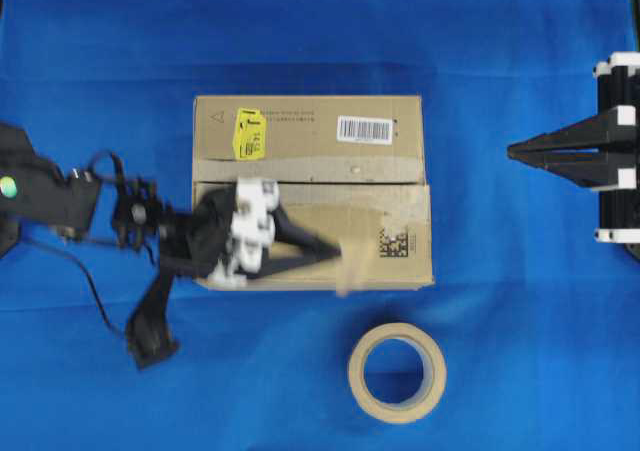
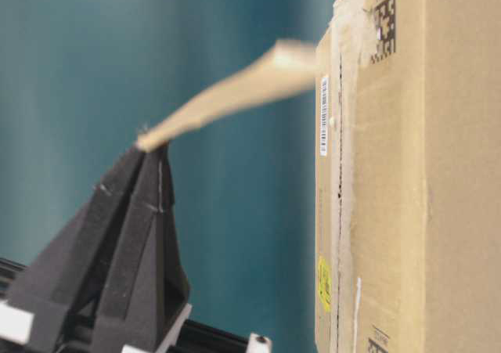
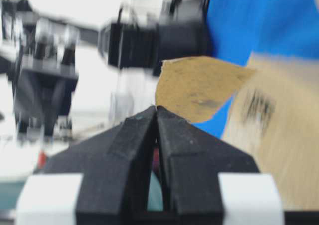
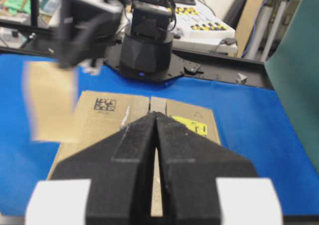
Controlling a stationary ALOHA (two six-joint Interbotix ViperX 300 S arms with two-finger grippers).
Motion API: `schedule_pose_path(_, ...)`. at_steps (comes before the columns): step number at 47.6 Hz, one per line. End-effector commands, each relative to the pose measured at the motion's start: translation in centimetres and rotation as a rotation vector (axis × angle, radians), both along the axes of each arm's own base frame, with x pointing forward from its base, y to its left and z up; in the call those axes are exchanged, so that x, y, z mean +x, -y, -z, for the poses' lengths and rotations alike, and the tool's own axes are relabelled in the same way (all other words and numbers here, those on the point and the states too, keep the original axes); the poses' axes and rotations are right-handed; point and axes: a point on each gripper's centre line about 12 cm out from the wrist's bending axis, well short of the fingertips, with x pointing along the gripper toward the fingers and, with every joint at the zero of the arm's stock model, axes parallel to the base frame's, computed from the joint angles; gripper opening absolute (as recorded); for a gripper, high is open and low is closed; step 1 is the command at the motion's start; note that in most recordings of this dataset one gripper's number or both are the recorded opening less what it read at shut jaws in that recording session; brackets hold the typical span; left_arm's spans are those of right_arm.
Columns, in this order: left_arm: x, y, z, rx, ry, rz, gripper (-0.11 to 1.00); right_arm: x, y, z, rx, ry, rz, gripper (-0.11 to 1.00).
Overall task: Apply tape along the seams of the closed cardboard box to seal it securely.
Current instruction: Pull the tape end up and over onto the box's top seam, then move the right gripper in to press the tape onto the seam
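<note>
Here, in the overhead view, the cardboard box (image 1: 312, 191) lies at the centre of the frame on the blue cloth (image 1: 300, 31), its top bearing a yellow sticker (image 1: 248, 133) at upper left, a white barcode label (image 1: 364, 129) at upper right and a black square code (image 1: 396, 244) near its right edge. The seams (image 1: 320, 181) run as 1 thin dark line across the width of the box top, edged by paler torn strips. The left gripper (image 1: 335, 256) reaches in from the left of the frame over the lower half of the box, its jaws pressed together on the tape (image 1: 358, 251), a blurred tan piece that hangs over the lower edge of the box. The table-level view shows the same piece of tape (image 2: 227, 102) pinched at 1 end by the closed black fingertips (image 2: 149, 153) at lower left and stretching up toward the box (image 2: 407, 173) at the right of the frame; whether its far end touches the box I cannot tell. The left wrist view shows the tape (image 3: 199, 88) rising just above the closed jaw tips. The right gripper (image 1: 515, 152) sits at the right edge of the overhead frame, well apart from the box, its jaws closed on nothing. The beige tape roll (image 1: 397, 372) lies on the cloth at lower centre, just below the box.
</note>
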Motion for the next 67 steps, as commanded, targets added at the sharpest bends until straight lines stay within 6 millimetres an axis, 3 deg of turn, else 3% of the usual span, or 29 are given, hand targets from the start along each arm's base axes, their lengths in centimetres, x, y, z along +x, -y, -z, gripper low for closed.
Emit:
schedule_pose_path(1,-0.5,-2.1,-1.1,-0.003,0.031,-0.051,0.0,0.3,0.0,-0.5,-0.001,0.018,-0.002,0.0)
schedule_pose_path(12,-1.1,-4.9,-0.4,0.002,0.011,-0.125,0.0,0.7,0.0,-0.1,-0.003,0.012,-0.002,0.0)
schedule_pose_path(28,-1.6,-6.5,2.3,0.01,-0.107,-0.168,0.0,0.9,0.0,0.3,-0.003,-0.002,-0.002,0.0)
schedule_pose_path(44,-2.3,-6.8,4.0,0.022,-0.246,-0.172,0.0,1.3,0.1,0.7,-0.005,-0.008,0.004,0.0)
schedule_pose_path(57,-2.8,-7.2,5.1,0.033,-0.352,-0.178,0.0,3.0,0.1,1.2,0.013,-0.015,0.006,0.0)
schedule_pose_path(67,-2.9,-7.5,5.3,0.065,-0.375,-0.174,0.0,5.6,0.1,1.5,0.011,-0.041,0.006,0.0)
